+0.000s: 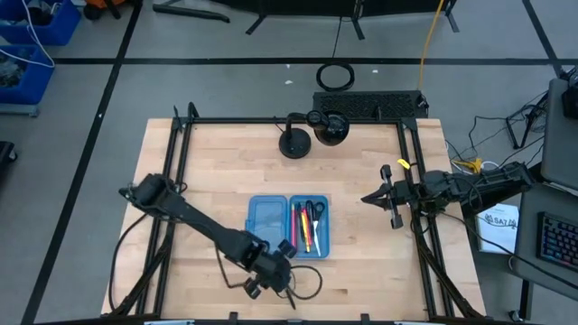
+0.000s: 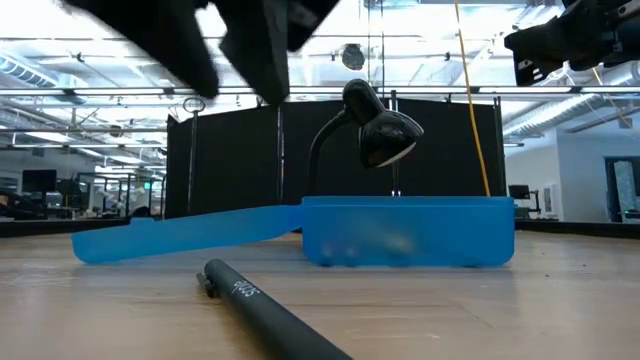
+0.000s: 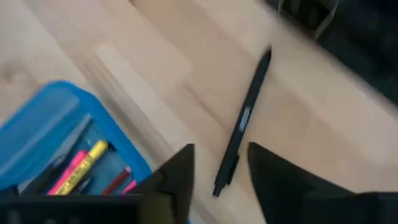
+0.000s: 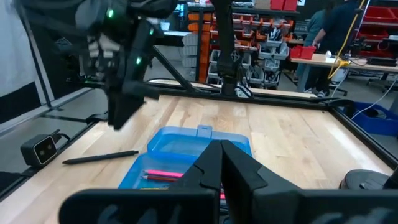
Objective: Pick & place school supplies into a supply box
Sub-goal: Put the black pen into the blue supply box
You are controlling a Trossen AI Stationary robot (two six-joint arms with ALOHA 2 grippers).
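Note:
The blue supply box (image 1: pixel 289 226) lies open in the middle of the table, its lid half (image 1: pixel 267 221) flat toward the left. The right half holds pink, yellow and orange pens (image 3: pixel 81 165) and black-handled scissors (image 1: pixel 314 212). A black pen (image 3: pixel 242 124) lies on the wood between the box and the table's near edge, also showing in the low view (image 2: pixel 270 310). My left gripper (image 3: pixel 221 180) is open above that pen's end, one finger to each side, apart from it. My right gripper (image 4: pixel 221 158) is shut, hovering off the box's right side (image 1: pixel 368 199).
A black desk lamp (image 1: pixel 307 135) stands at the far edge behind the box. A black frame (image 1: pixel 411 181) rims the table. Bare wood lies left and right of the box. A loose cable loop (image 1: pixel 307 282) hangs by my left wrist near the near edge.

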